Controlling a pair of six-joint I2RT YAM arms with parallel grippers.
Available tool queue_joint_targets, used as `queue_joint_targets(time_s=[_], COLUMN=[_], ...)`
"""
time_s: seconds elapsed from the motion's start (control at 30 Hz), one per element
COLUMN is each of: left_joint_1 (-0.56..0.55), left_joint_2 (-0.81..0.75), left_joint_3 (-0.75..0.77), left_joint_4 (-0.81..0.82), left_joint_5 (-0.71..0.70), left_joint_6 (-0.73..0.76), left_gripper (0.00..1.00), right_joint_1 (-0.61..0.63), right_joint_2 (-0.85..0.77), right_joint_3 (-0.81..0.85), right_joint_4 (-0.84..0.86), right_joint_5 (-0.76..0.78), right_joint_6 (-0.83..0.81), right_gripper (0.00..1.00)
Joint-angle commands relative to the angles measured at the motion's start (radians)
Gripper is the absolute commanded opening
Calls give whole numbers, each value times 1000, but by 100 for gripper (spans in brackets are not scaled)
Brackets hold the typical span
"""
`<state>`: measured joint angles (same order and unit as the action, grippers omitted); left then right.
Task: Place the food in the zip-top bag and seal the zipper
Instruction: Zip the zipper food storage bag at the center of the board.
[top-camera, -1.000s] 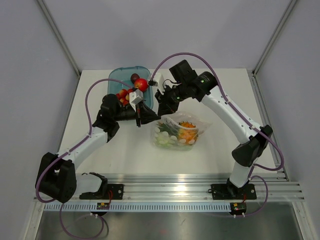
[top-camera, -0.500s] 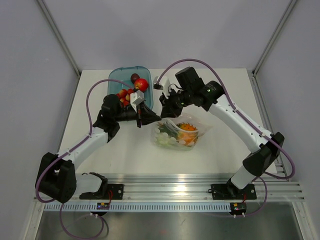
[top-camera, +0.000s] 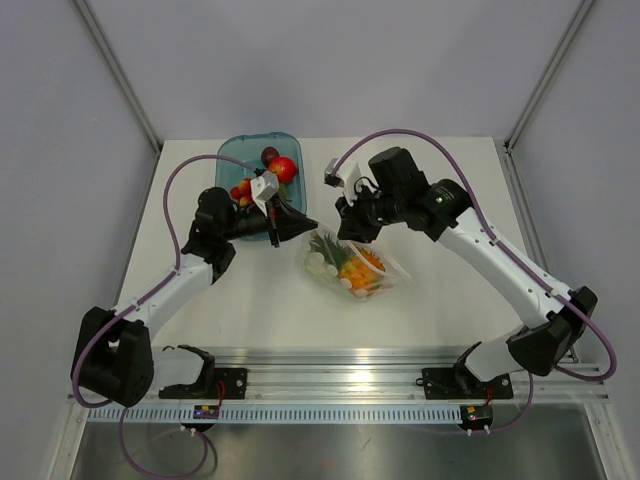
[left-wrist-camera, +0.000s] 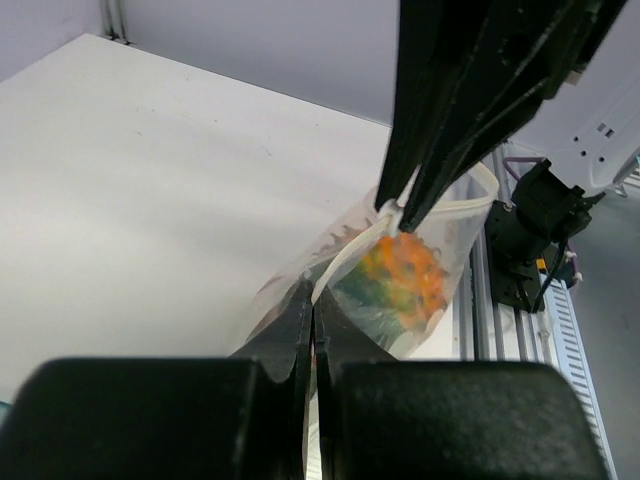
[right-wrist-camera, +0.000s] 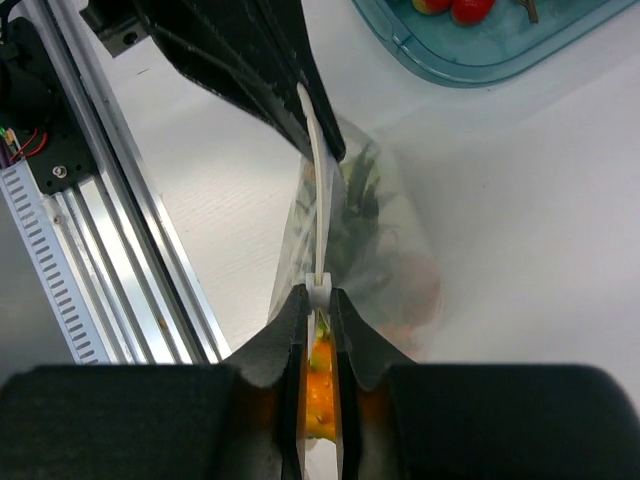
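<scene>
The left fingers (left-wrist-camera: 296, 335) are pressed together on one end of the zipper (right-wrist-camera: 318, 230). The right fingers (right-wrist-camera: 288, 335) are likewise clamped on the same strip, further from the tray (top-camera: 232, 160). A second ago the right fingers gripped the strip close beside the left ones. They now sit clearly further along it, and the strip runs taut and straight between the two grips.

The zip-top bag (top-camera: 358, 268) hangs narrower below this line, just beside the tray's near-right corner, over the table (top-camera: 250, 300). An orange and green pineapple is printed on it.

Judgement: the sealing stroke is under way and part of the mouth appears closed. Several red pieces (top-camera: 283, 168) remain in the tray, though filling looks finished.
</scene>
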<state>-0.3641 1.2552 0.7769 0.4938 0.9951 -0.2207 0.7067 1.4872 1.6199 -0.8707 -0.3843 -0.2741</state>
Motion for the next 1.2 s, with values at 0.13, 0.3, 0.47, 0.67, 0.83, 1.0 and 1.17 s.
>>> queue_joint_targets(time_s=[0.13,0.3,0.47,0.67,0.83,1.0,1.17], left_joint_1=[48,51,56,73,77,77,77], left_joint_2=[21,44,49,55,75,78,79], left_joint_3=[4,16,13,15,28,32,35], left_joint_4=[149,158,166,167,170,186,198], left_joint_5=[-197,-222,-260,-289,-299,-299,-286], left_joint_6=[-49,-66,-72,-78,-92,-109,-130], left_gripper=[0,0,0,0,0,0,0], right_joint_1=[-3,-3,-3,-3,-3,-3,-3], right_joint_2=[-174,-261,-346,-459,-538,-564,-568], right_joint_3=[-136,-239,-351,-456,-491,-511,-502], right_joint_4=[-11,-1,3,9,12,-13,-11], right_joint_5=[102,140,176,212,206,237,280], right_joint_6=[93,156,225,318,365,377,368], right_gripper=[0,0,0,0,0,0,0])
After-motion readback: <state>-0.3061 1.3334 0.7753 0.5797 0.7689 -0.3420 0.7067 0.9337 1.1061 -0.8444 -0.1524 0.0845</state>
